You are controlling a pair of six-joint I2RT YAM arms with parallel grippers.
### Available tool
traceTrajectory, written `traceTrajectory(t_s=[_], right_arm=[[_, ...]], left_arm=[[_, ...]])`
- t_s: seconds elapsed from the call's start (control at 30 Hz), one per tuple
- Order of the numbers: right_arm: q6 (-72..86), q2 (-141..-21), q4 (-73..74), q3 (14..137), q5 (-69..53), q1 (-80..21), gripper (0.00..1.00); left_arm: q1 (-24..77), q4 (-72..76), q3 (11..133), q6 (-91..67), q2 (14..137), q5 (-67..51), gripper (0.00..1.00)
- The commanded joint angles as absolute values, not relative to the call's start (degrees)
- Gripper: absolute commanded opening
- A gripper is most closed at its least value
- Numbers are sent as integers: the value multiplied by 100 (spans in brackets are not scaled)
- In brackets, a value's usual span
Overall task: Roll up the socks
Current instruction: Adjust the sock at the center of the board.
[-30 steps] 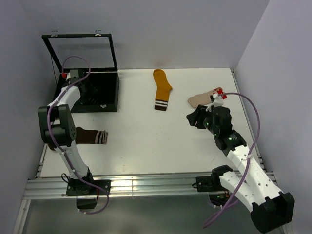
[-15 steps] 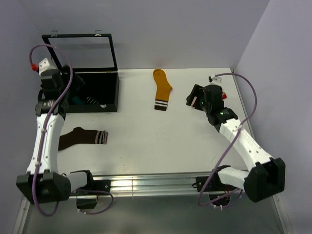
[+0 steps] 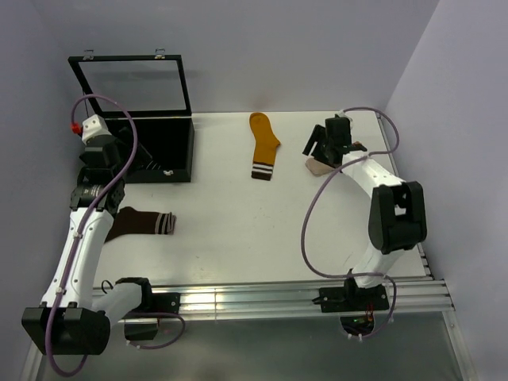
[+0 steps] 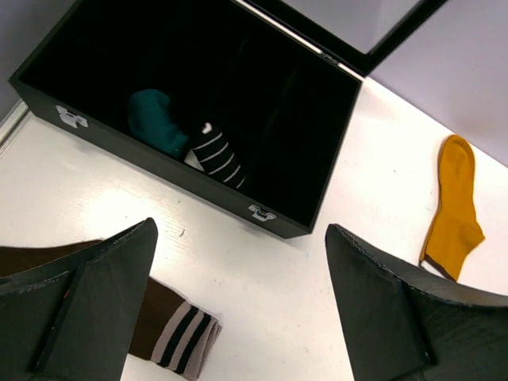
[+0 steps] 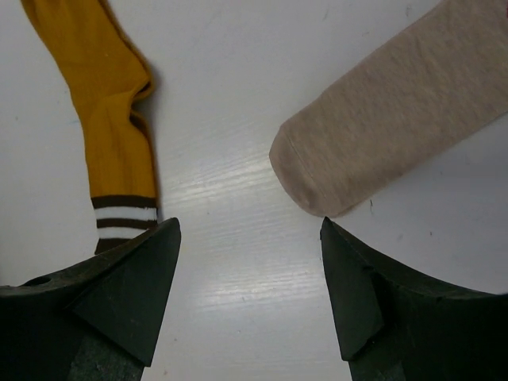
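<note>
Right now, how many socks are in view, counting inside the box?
5. On the table: mustard sock mid-back, beige sock right, brown sock left. In the black box: teal sock and striped sock. Others may be hidden there.

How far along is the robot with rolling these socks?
Done: a teal sock and a striped sock sit bundled in the black box. In hand: nothing; the left gripper and right gripper are open. Left: the beige sock, mustard sock and brown sock lie flat.
</note>
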State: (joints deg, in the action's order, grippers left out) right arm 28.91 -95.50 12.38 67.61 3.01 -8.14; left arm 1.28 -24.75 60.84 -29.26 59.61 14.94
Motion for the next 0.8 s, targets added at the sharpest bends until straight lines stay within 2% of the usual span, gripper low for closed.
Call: traceTrajectory(t_s=[0.0,0.4,0.57,0.77], right_arm=[[3006,-10140,1160,7302,26,-695,78],[3041,-11206,1108,7278,-694,-694,76],[3225,-10943,1300,7032,-923,-721,75],[3612,-10267,1327,6136,-1186,-1089,75]], left_arm=[[228,-2303,6082,-2716,5713,1617,93],[281,-2338,6082,-2663,5722,1538,92],[281,-2355,6091,-2680,5757,1477,91],[281,-2435,6161,-2690,5810,1433,91]])
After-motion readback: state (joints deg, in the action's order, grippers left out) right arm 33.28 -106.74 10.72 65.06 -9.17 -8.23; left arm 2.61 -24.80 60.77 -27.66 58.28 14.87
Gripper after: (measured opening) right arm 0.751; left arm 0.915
